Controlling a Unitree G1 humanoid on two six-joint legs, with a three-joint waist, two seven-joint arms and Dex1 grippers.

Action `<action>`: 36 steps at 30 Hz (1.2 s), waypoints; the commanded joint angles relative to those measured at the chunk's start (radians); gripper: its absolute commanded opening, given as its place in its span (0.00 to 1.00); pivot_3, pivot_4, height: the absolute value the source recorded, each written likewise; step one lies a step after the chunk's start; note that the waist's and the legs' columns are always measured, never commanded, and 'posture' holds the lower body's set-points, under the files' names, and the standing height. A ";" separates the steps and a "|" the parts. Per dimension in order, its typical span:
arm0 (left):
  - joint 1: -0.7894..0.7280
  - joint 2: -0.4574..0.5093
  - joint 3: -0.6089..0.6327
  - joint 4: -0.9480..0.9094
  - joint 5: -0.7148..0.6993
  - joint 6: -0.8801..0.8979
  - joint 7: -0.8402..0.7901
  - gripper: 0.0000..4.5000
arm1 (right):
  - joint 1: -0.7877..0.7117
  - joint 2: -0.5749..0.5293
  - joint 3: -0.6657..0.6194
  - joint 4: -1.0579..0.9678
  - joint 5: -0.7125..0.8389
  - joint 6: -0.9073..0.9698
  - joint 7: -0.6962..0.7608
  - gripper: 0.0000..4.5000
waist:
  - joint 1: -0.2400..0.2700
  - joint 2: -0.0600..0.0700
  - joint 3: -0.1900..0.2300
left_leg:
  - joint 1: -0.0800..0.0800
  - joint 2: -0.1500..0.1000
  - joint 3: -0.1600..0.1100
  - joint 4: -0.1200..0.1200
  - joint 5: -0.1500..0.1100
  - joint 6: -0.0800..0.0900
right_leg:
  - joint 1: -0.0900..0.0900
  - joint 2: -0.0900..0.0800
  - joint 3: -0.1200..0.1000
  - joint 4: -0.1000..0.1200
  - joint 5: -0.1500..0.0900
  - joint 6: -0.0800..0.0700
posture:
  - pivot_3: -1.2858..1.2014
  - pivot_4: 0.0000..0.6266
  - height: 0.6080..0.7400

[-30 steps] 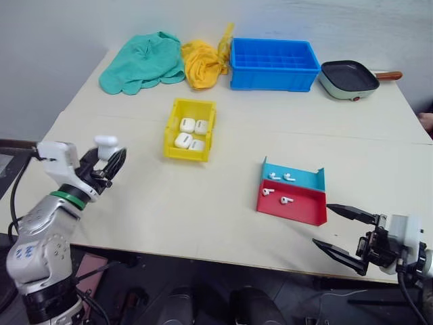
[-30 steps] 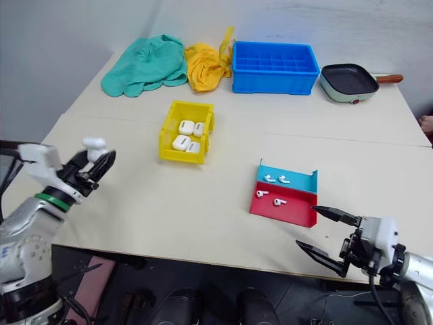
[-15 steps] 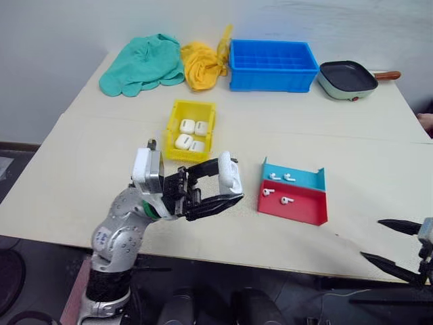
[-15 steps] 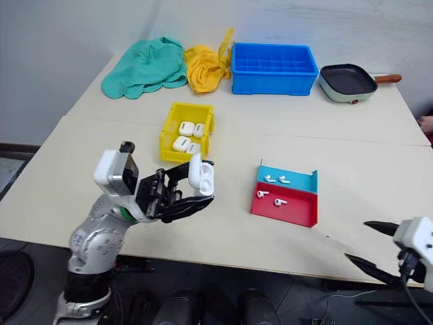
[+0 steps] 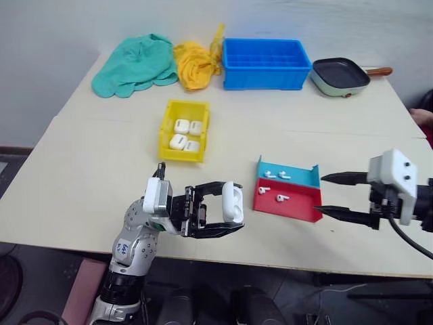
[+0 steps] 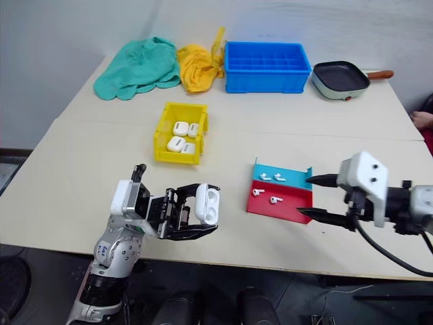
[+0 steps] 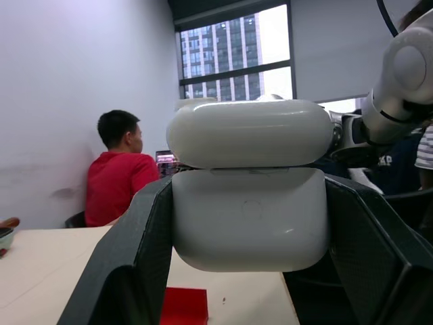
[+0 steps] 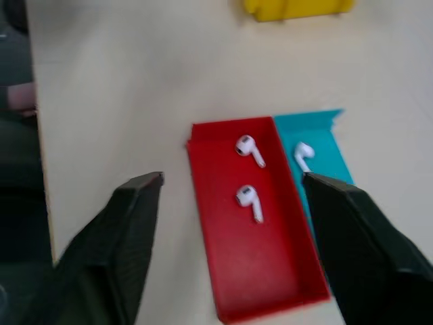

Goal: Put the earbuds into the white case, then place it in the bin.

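Note:
My left gripper (image 5: 229, 206) is shut on the white case (image 5: 233, 200) and holds it above the table's front edge, pointing right. The case's lid stands open. Two earbuds (image 5: 283, 199) lie in the red tray (image 5: 298, 210), and two more earbuds (image 5: 268, 173) lie in the teal tray (image 5: 304, 177) behind it. My right gripper (image 5: 320, 193) hovers open just right of the trays, pointing at them. In the right wrist view its fingers (image 8: 135, 210) straddle the red tray (image 8: 250, 271). The yellow bin (image 5: 181, 156), further back, holds several white cases.
A blue divided crate (image 5: 262, 64), a teal cloth (image 5: 132, 64), a yellow cloth (image 5: 193, 62) and a small pan (image 5: 338, 73) line the table's far side. A person in a red shirt (image 7: 118, 186) sits in the background of the left wrist view.
My left gripper swung the case from the table's left edge to the front middle and turned to point right. My right gripper rose a little beside the trays.

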 commanded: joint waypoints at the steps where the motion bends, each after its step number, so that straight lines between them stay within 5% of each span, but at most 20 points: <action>1: 0.017 0.011 0.015 0.006 0.012 -0.023 0.028 0.63 | -0.137 -0.033 0.142 -0.026 -0.040 0.079 -0.021 0.38 | 0.003 0.000 0.000 | 0.000 0.000 0.000 0.000 0.000 0.001 | 0.000 0.000 0.000 0.000 0.000 0.000 | 0.52 0.24 1.00; 2: 0.021 0.015 0.020 0.010 0.017 -0.027 0.037 0.63 | -0.184 -0.041 0.201 -0.026 -0.070 0.111 -0.026 0.30 | 0.005 0.000 0.000 | 0.000 0.000 0.000 0.000 -0.001 0.001 | 0.000 -0.001 0.000 -0.001 0.000 0.000 | 0.52 0.24 1.00; 16: 0.062 0.052 0.025 0.019 0.031 -0.049 0.072 0.63 | -0.525 0.066 0.618 0.087 -0.369 0.254 -0.053 0.30 | 0.005 0.000 0.000 | -0.006 0.000 -0.001 -0.001 0.000 0.001 | -0.010 -0.002 -0.001 0.005 0.000 0.000 | 0.52 0.24 1.00; 36: 0.090 0.050 -0.024 -0.010 0.059 -0.063 0.102 0.63 | -0.564 0.178 0.716 0.225 -0.551 0.170 0.008 0.30 | -0.016 0.000 0.000 | -0.006 0.000 -0.001 -0.001 0.000 0.001 | -0.011 -0.002 -0.001 0.007 0.000 0.000 | 0.52 0.24 1.00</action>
